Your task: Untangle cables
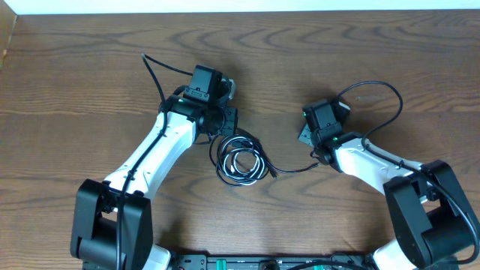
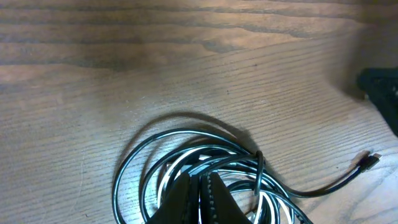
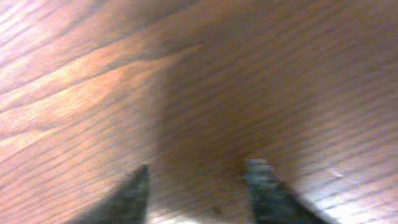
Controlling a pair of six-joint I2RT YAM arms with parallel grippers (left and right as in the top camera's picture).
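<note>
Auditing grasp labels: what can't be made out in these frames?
Left wrist: left gripper covers the cable coil, bottom edge crops both; whether a strand is pinched is unclear.
Overhead: wrist cameras hide both grippers' fingertips; coil strands overlap, too thin to count.
Right wrist: blurred; right gripper over bare table, no cable in frame.

I work at a brown wooden worktop with dark, wavy grain running across it. Beyond its far edge lies a white strip; wall or floor, I cannot tell. Light lays a warm sheen on part of the wood.
</note>
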